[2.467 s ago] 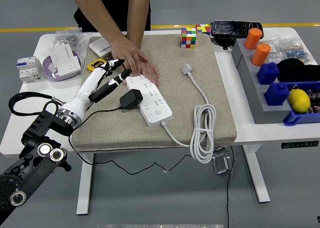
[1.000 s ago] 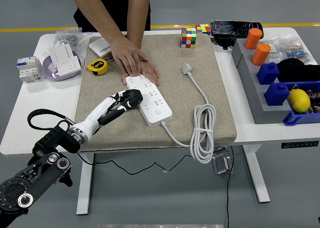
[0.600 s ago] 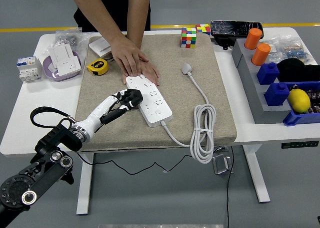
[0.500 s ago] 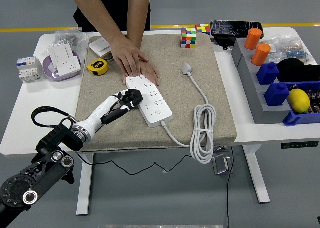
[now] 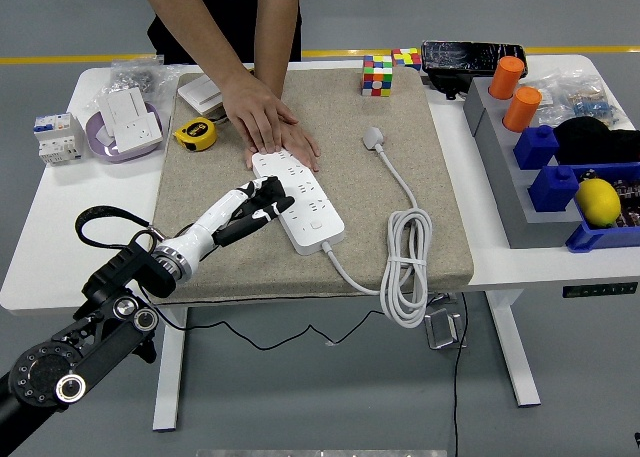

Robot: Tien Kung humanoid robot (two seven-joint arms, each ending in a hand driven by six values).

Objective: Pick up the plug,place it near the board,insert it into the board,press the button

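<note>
One power strip (image 5: 305,199), one tape measure (image 5: 195,133), two puzzle cubes (image 5: 377,76), two orange cylinders (image 5: 522,108), one lemon (image 5: 598,202), one grey mat (image 5: 330,107), one robot hand (image 5: 250,209), a person's two hands.

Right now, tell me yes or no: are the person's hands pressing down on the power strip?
Yes: the person's hands lie flat on the far end of the power strip, while the left hand works at its near side.
</note>
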